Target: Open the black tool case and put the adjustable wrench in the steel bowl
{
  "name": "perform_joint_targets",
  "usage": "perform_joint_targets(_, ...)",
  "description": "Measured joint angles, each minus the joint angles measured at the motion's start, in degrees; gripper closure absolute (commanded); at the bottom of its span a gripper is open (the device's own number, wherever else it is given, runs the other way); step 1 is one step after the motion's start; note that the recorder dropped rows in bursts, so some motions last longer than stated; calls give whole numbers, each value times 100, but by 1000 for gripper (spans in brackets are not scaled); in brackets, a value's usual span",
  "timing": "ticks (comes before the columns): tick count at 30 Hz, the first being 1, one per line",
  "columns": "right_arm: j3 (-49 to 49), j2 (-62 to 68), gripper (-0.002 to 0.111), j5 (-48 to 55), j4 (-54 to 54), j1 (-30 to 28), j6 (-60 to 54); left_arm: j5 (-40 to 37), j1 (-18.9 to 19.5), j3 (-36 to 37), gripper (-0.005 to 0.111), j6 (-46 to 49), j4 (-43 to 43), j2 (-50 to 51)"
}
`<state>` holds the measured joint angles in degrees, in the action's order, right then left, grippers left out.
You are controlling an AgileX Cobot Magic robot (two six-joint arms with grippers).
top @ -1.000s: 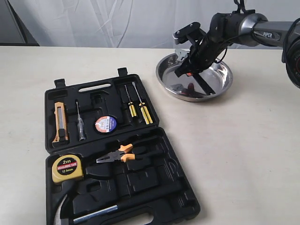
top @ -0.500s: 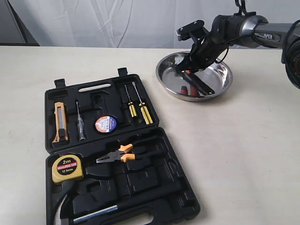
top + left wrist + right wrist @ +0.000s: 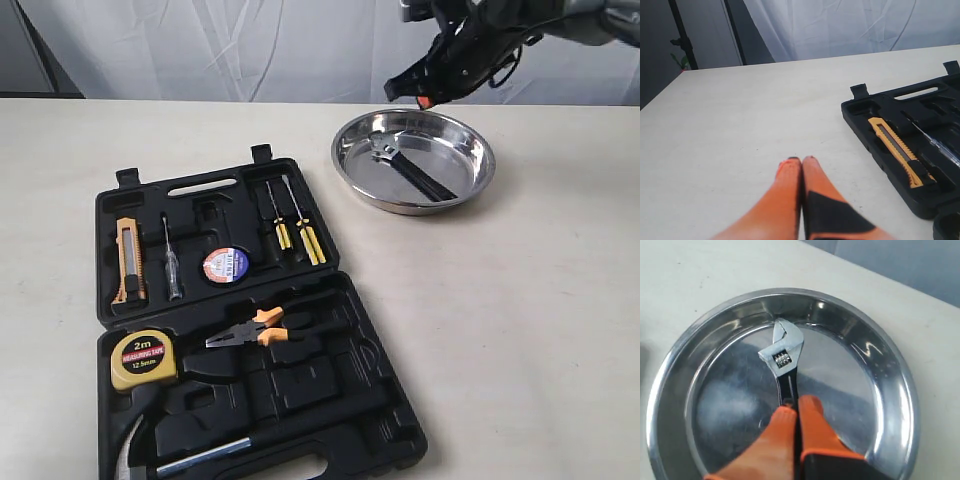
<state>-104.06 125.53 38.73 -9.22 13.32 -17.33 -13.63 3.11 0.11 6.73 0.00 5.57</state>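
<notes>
The adjustable wrench (image 3: pixel 415 172) lies flat inside the steel bowl (image 3: pixel 452 148), silver head toward the back left, black handle toward the front right. My right gripper (image 3: pixel 425 98) hangs above the bowl's far rim, clear of the wrench. In the right wrist view its orange fingers (image 3: pixel 797 405) are pressed together with nothing between them, over the wrench (image 3: pixel 784 357) and the bowl (image 3: pixel 880 390). The black tool case (image 3: pixel 300 390) lies open at the front left. My left gripper (image 3: pixel 801 160) is shut and empty over bare table beside the case (image 3: pixel 865 112).
The open case holds orange-handled pliers (image 3: pixel 255 328), a yellow tape measure (image 3: pixel 142 358), a yellow utility knife (image 3: pixel 128 260), two yellow screwdrivers (image 3: pixel 295 232), a tape roll (image 3: pixel 225 265) and a hammer (image 3: pixel 190 455). White curtain stands behind the table.
My right gripper has let go of the wrench and risen out of the bowl toward the back. The wrench now rests alone in the bowl.
</notes>
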Motion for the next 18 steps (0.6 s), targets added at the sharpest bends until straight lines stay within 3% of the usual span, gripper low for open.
perform_joint_targets(11, 3393, -3625, 109, -1165, -539, -504, 144, 0, 0, 0, 106, 0, 0, 0)
perform_joint_targets(15, 4273, -5178, 109, -1075, -898, -330, 180, 0, 0, 0, 106, 0, 0, 0)
perform_joint_targets(18, 4658, -6101, 109, -422, -1137, -164, 179, 0, 0, 0, 106, 0, 0, 0)
